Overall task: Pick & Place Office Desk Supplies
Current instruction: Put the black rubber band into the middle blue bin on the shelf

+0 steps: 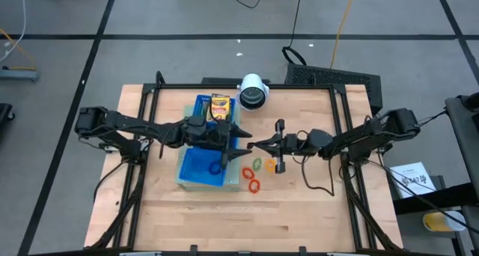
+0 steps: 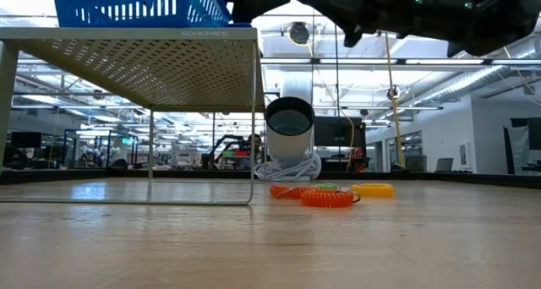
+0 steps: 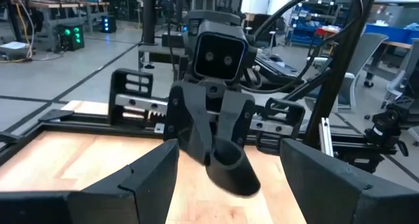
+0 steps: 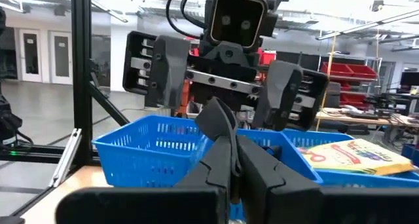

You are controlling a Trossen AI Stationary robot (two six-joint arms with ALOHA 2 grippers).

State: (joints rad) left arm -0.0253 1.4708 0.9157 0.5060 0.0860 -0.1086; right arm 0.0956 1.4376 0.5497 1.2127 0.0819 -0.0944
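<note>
Closest to the low camera lies a red-orange ring [image 2: 326, 199], flat on the table [image 1: 299, 211], with a yellow-orange ring [image 2: 373, 189] just beside it and a green ring [image 2: 326, 186] peeping out behind. From above you see this loose cluster just right of the blue tray [image 1: 196, 166], which sits on a white perforated stand [image 2: 135, 61]. A crayon box [image 1: 219, 105] lies in the tray's far compartment, and one dark ring [image 1: 215, 168], probably the purple one, lies in the near compartment.

Your left claw [image 1: 241, 140] hangs over the tray's right edge with its fingers spread wide and nothing between them. Your right claw [image 1: 252, 146] faces it tip to tip, fingers pressed together on a small black object, above the table beside the rings.

Expect the rings to be very light, thin and springy; they look ribbed like coils, so they should give under a squeeze and may flick sideways or slide on the smooth wood. Take one by a single side of its band, one finger inside the loop and one outside, coming straight down. The crayon box is likely light, stiff cardboard that dents if you clamp hard, so hold it across its narrow width
</note>
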